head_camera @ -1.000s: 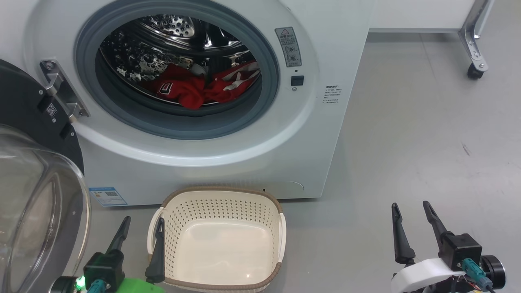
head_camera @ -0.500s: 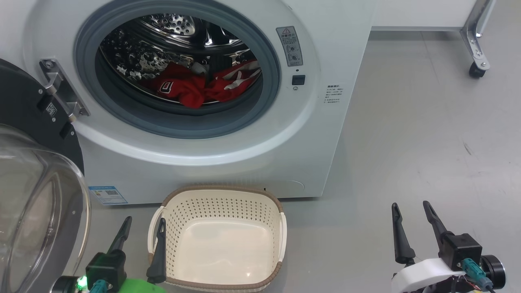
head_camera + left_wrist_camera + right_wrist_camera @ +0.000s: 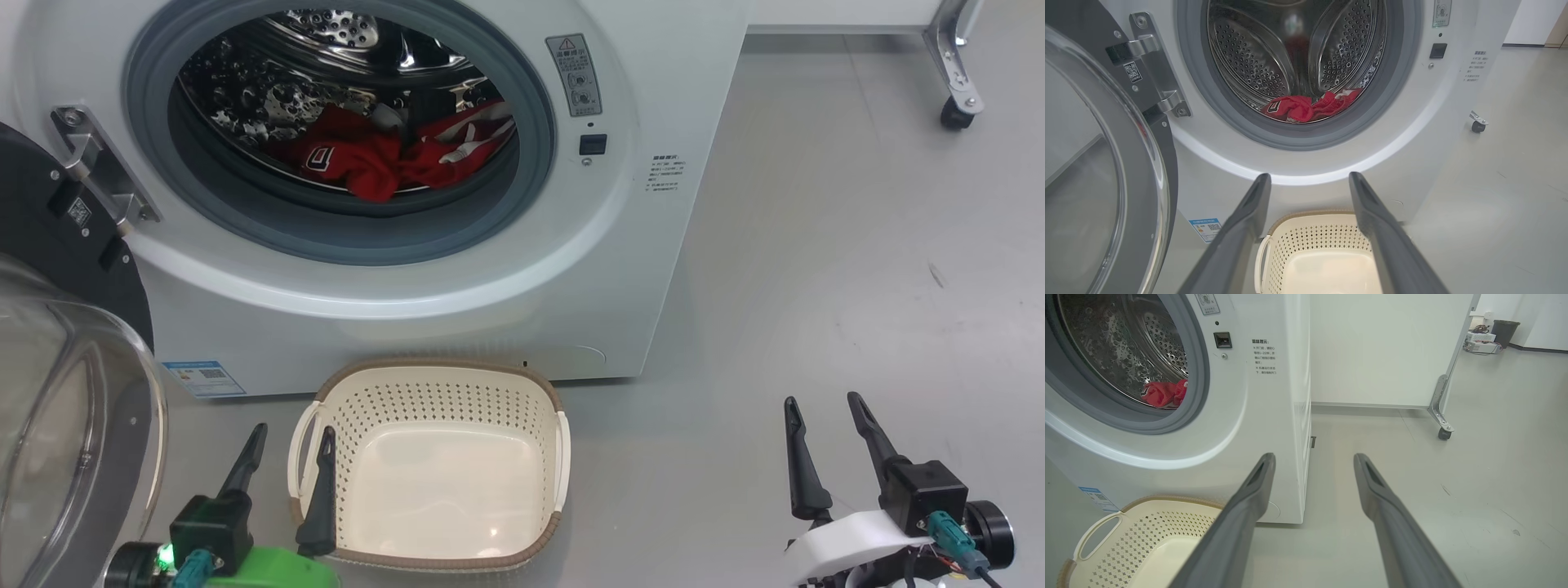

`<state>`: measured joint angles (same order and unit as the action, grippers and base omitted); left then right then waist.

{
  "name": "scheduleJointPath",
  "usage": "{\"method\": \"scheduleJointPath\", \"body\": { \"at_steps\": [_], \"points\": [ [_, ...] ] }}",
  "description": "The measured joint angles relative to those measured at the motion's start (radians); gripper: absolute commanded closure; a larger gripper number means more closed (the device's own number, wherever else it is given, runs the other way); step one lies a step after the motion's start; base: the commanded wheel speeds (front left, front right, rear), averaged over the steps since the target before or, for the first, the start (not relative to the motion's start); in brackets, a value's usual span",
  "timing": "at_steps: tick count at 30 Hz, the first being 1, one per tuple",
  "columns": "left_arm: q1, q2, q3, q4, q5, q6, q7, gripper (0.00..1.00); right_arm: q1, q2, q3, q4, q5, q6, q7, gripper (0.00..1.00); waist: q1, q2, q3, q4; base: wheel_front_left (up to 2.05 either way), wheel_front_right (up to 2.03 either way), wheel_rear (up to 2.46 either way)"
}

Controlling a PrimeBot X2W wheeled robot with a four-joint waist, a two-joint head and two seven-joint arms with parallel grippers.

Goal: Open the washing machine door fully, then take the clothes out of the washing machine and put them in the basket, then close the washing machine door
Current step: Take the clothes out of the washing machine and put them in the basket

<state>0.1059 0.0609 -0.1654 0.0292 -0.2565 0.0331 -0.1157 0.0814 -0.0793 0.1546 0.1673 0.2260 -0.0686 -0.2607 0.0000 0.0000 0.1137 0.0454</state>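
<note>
Head: we are seeing one washer (image 3: 571, 269), one door (image 3: 73, 441) standing open at left, one clothes heap (image 3: 367, 159) lying in the drum (image 3: 245, 90), one basket (image 3: 433, 365) sitting before it. Left gripper (image 3: 294, 433) and right gripper (image 3: 822, 402) are gaping, gripping nothing. Left wrist: the door is flanking the port (image 3: 1196, 81). Right wrist: one caster (image 3: 1443, 434) is standing well apart.

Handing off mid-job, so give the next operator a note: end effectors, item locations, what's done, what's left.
Left end effector, right end effector: both open, empty.
Round black-rimmed glass door: swung open at left.
Red white-striped clothes: in the steel drum of the white washing machine.
Cream perforated plastic basket: empty, on floor before machine.
Done: door opened. Left: clothes into basket, shut door.
</note>
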Motion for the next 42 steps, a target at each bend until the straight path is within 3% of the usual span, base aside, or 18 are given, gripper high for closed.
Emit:
{"method": "scheduleJointPath", "body": {
  "at_steps": [13,23,42],
  "points": [
    [-0.185,-0.006,-0.030,0.043,-0.039,-0.052,0.002,0.00,-0.047,-0.008,0.002,-0.037,-0.018,0.000,0.000,0.00,0.0000,0.0000,0.099,-0.026,0.00,0.00,0.00],
    [-0.431,-0.005,-0.017,0.142,-0.100,-0.110,0.092,0.00,-0.108,0.003,0.002,-0.081,-0.018,-0.004,0.000,0.00,0.0000,0.0000,0.225,-0.070,0.00,0.00,0.00],
    [-0.916,0.129,0.027,0.324,-0.157,-0.144,0.324,0.00,-0.243,0.026,0.041,-0.104,0.010,-0.004,0.000,0.00,0.0002,0.0000,0.450,-0.215,0.00,0.00,0.00]
  ]
}}
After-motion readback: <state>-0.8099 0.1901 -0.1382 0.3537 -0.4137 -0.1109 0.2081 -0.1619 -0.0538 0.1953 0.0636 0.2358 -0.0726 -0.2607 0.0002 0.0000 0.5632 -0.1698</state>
